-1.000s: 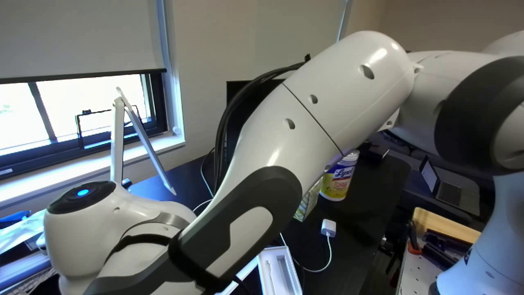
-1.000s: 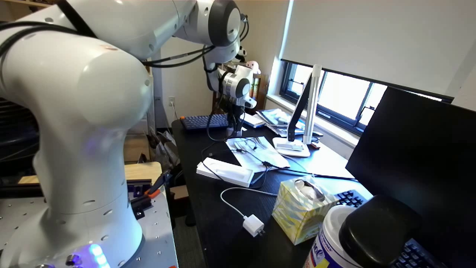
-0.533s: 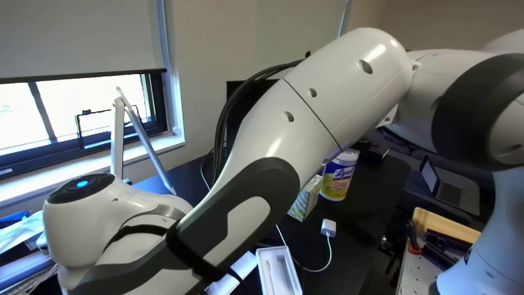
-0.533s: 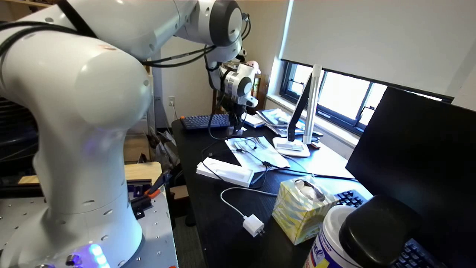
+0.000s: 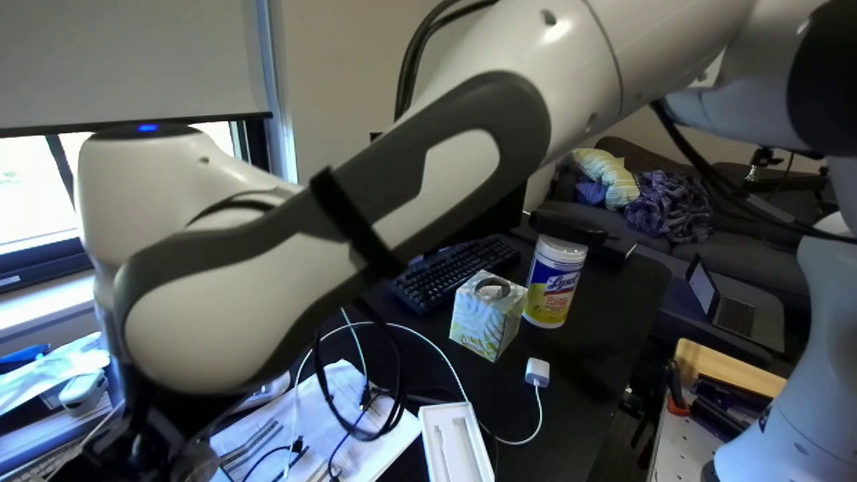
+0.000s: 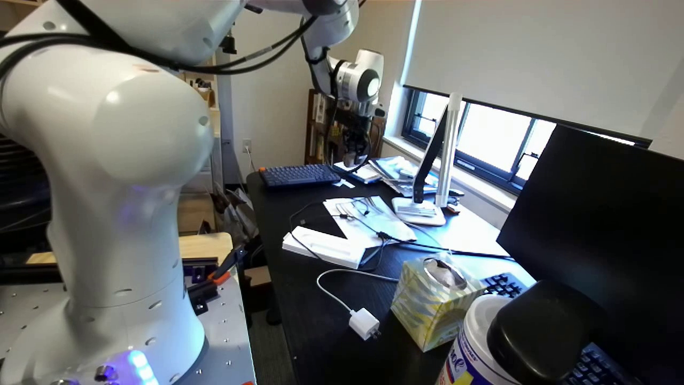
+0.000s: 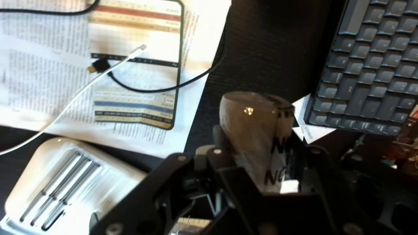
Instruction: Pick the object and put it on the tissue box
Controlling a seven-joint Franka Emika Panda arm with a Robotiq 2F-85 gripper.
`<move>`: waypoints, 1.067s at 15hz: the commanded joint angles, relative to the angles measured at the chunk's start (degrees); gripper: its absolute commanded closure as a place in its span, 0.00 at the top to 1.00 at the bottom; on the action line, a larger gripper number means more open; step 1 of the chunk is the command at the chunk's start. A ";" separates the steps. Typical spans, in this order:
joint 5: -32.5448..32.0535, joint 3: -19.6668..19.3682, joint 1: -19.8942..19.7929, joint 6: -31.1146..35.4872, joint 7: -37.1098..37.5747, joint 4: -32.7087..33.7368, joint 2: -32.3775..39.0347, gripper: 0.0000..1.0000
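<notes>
The object, a rounded see-through container [image 7: 251, 130] with black lettering, sits between the fingers of my gripper [image 7: 256, 142] in the wrist view; the jaws are shut on it. In an exterior view my gripper [image 6: 354, 147] hangs above the far end of the dark desk, with the container [image 6: 350, 159] at its tip, raised off the desk. The tissue box [image 5: 487, 318], a pale green patterned cube with white tissue in its top opening, stands well away from the gripper on the near part of the desk, also seen as the tissue box [image 6: 435, 305] here.
A Lysol canister [image 5: 552, 284] stands right beside the tissue box. A white charger [image 6: 364, 323] with its cable, an open white box [image 6: 323, 246] and papers with cables [image 6: 368, 219] lie along the desk. A lamp [image 6: 446, 155] and monitor [image 6: 582, 224] rise on the window side.
My gripper has closed on the container and lifted it from the desk. In an exterior view the arm has risen, and the tissue box, partly hidden before, now shows whole.
</notes>
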 commanded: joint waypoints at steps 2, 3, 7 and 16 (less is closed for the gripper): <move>-0.76 1.77 -5.08 1.86 -5.27 -15.68 -15.82 0.17; -0.52 2.04 -6.23 2.20 -5.36 -18.20 -18.50 0.17; 1.78 4.09 -12.62 5.49 -7.37 -29.29 -28.95 0.17; 21.51 2.82 -24.60 20.34 -24.58 -56.42 -48.23 0.17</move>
